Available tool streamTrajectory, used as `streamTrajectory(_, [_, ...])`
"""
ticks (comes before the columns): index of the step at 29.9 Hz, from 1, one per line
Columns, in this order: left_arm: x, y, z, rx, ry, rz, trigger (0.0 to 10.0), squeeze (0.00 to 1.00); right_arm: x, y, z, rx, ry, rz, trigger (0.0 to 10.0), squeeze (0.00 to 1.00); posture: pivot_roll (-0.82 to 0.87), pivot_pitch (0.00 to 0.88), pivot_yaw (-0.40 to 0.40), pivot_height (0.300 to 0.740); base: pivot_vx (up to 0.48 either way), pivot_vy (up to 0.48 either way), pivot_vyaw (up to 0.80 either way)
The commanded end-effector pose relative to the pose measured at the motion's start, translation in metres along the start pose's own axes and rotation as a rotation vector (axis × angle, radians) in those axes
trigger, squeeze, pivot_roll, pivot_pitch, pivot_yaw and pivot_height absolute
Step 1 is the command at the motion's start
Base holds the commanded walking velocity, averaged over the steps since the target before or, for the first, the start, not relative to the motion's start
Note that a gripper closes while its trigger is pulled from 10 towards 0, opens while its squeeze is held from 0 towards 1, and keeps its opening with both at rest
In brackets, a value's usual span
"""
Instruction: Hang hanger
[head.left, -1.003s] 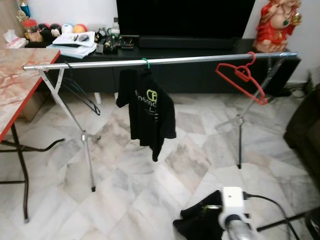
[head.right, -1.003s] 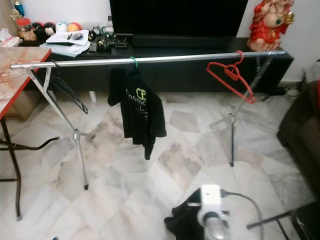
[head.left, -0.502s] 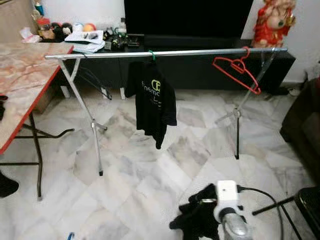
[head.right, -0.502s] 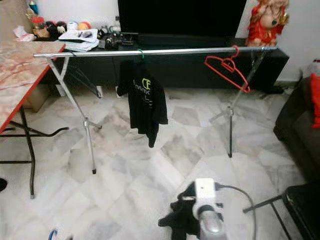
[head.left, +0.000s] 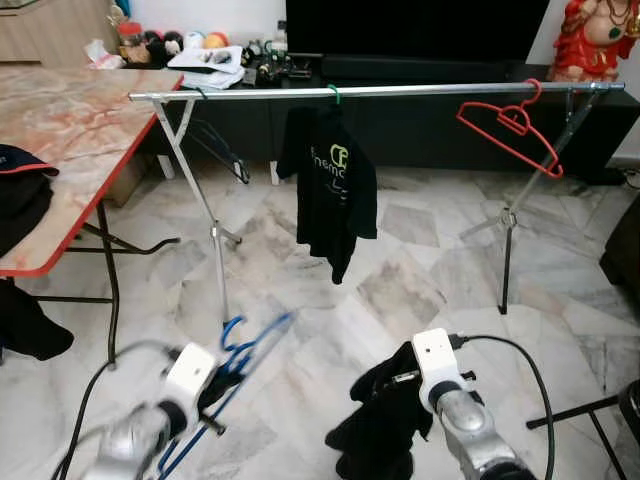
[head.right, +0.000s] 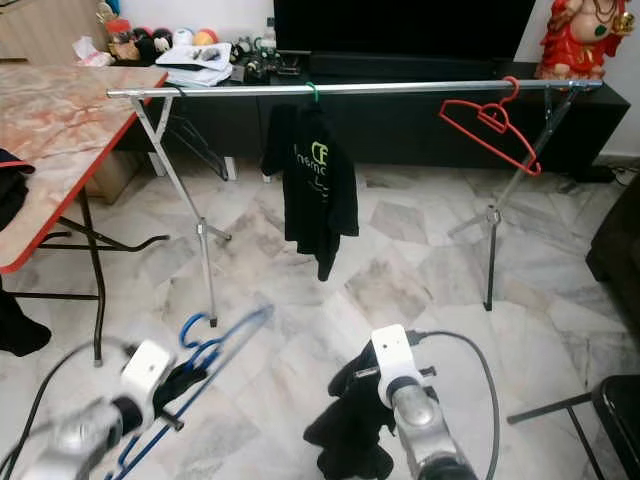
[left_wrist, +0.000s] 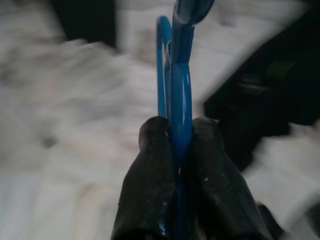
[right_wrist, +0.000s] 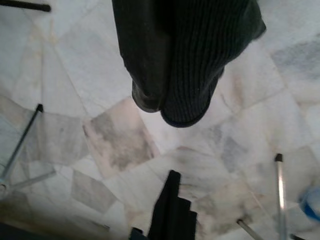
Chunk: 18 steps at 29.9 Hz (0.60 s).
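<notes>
Left gripper (head.left: 205, 392) low at the lower left of the head views, fingers (left_wrist: 150, 165) pressed together on the neck of a blue hanger (head.left: 238, 355), hook up, bare of any garment. Right gripper (head.right: 362, 388) low at centre right, pinching a bunched black garment (head.right: 345, 425) that hangs dark and ribbed above the marble floor (right_wrist: 125, 145) in the right wrist view.

Ahead, beyond both grippers and well apart from them, a silver rail (head.left: 400, 90) on crossed legs. On the rail: a black T-shirt (head.left: 335, 195) on a green hook near the middle, an empty red hanger (head.left: 510, 125) toward the right end, a dark empty hanger (head.left: 215, 150) near the left end. Red-edged table (head.left: 70, 140) at the left.

Judged early: hanger and garment both in hand but apart, nothing dressed, nothing hooked. Left to do, probably: garment onto the blue hanger, then up to a free stretch of rail. Both silver forearms bent low and forward, the left blurred.
</notes>
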<state>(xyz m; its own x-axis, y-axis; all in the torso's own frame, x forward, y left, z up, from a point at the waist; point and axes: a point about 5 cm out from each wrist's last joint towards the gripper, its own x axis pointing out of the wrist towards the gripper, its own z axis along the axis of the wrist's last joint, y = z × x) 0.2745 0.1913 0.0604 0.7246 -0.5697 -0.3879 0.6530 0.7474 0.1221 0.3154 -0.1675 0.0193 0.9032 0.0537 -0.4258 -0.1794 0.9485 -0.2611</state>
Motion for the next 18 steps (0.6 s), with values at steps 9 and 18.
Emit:
streamTrajectory(9, [-0.003, -0.023, 0.025, 0.068, 0.188, -0.410, 10.0, 0.00, 0.008, -0.013, 0.022, 0.004, -0.001, -0.057, 10.0, 0.00, 0.02, 0.093, 0.003, 0.740, 0.000, 0.000, 0.00])
streamTrajectory(18, [0.009, -0.047, 0.045, 0.062, 0.167, -0.604, 10.0, 0.00, 0.014, -0.001, 0.044, 0.048, -0.035, 0.013, 10.0, 0.00, 0.02, 0.088, 0.000, 0.740, 0.000, 0.000, 0.00])
